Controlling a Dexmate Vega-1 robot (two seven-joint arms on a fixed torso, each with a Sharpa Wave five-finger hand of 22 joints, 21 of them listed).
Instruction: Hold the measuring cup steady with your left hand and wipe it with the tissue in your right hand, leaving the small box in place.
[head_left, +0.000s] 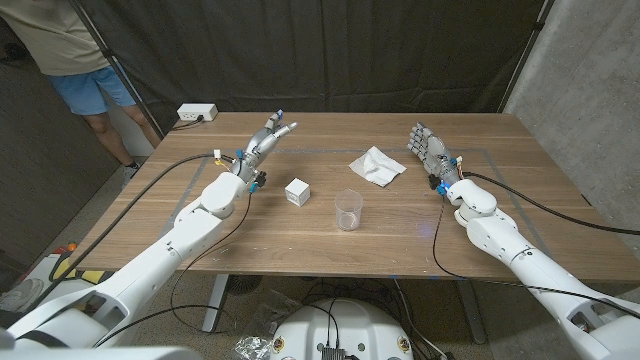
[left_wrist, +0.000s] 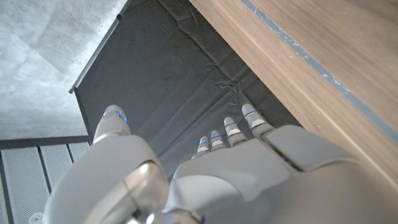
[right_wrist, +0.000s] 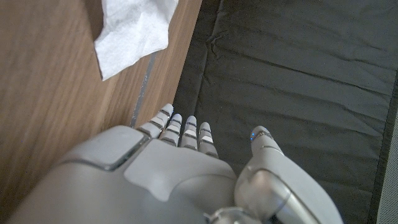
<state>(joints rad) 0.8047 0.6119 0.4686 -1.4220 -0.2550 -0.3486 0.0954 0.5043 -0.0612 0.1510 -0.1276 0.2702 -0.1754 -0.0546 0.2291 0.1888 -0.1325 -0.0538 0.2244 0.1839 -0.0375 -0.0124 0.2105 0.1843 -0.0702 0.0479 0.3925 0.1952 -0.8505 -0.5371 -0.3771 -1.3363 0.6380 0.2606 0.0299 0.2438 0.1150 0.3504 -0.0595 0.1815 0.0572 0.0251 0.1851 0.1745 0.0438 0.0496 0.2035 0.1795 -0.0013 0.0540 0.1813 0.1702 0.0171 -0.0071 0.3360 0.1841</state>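
A dark curtain (head_left: 350, 50) hangs behind a wooden counter (head_left: 520, 200), with a concrete wall (head_left: 590, 70) at the right and a person (head_left: 75, 60) standing at the far left. A white power strip (head_left: 197, 113) sits at the counter's far left corner.

The clear cup (head_left: 347, 210) stands upright near the middle of the counter, touched by nothing. The small white box (head_left: 296, 192) sits just left of it, apart from it. The tissue (head_left: 377, 166) lies crumpled on the counter (far of the cup and a little to the right); in the right wrist view the tissue (right_wrist: 134, 31) shows beside the blue tape line.

The left hand (head_left: 263, 146) is raised over the far left part of the counter, fingers stretched out and apart, holding nothing; it is well apart from the cup. The left wrist view shows the same hand (left_wrist: 205, 180) with fingers extended toward the curtain.

The right hand (head_left: 430, 152) stands upright right of the tissue, fingers straight and spread, holding nothing. In its wrist view the hand (right_wrist: 186, 174) does not touch the tissue.
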